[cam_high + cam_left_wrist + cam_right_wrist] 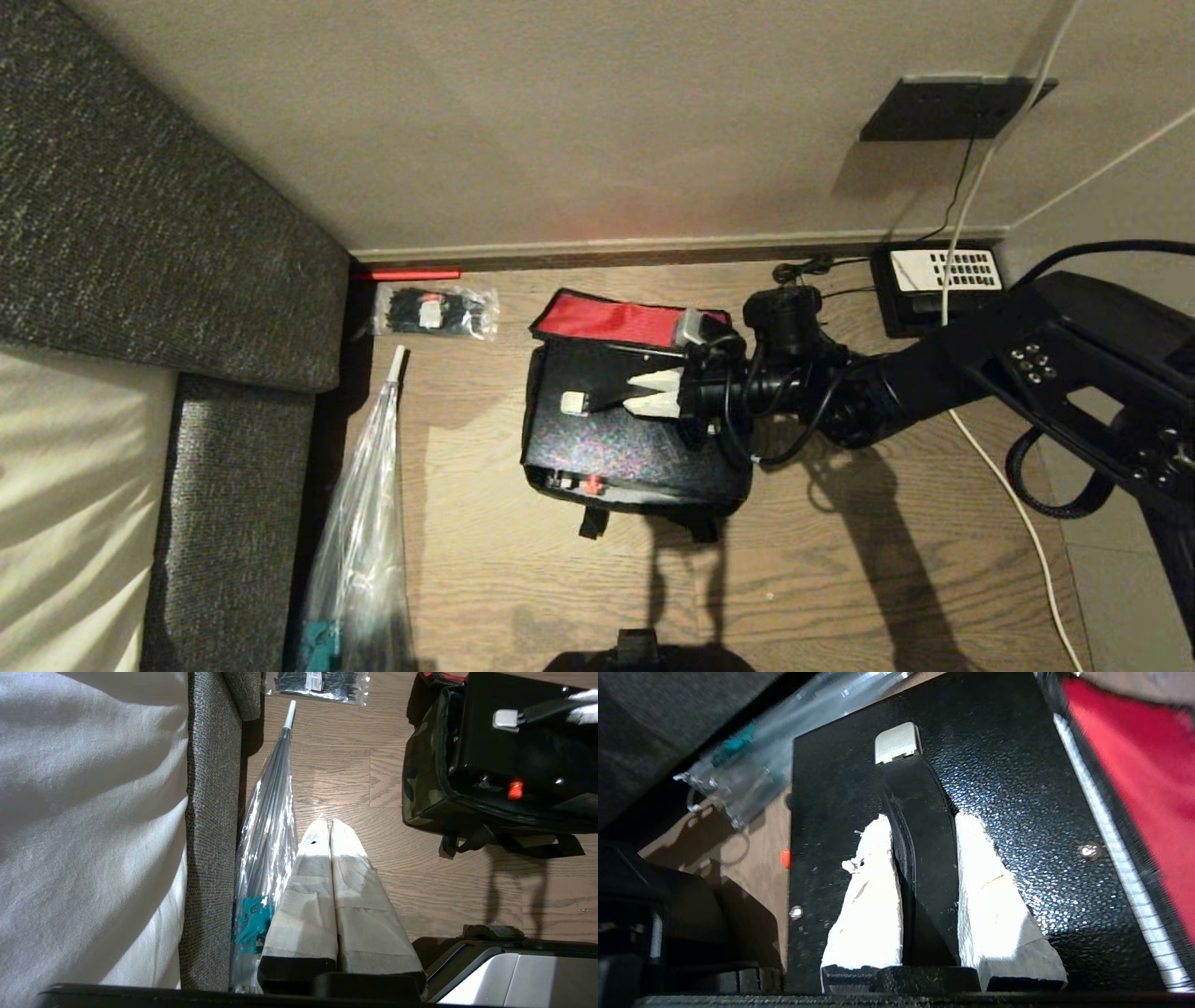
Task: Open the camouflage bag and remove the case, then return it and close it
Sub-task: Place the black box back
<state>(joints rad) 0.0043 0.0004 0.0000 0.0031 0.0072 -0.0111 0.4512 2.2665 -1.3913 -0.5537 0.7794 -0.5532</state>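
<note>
Wooden floor [467, 560] beside grey sofa [140, 233], camouflage bag [423, 788] lying open — red lining [607, 320] showing, black case [625, 448] inside, right gripper [653, 393] clamped on case handle [920, 826], left gripper [327, 828] closed, empty — near clear umbrella [268, 826].

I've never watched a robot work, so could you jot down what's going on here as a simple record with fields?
Bag: the camouflage bag sits on the wood floor, its flap folded back showing red lining.
Case: the case sits in the open bag.
Handle: a black handle with a grey end lies across the case's top.
Right gripper: fingers closed on that handle, one each side.
Left gripper: parked well above the floor, fingers together, holding nothing.
Nearby: packet of black ties, clear umbrella, telephone.
</note>
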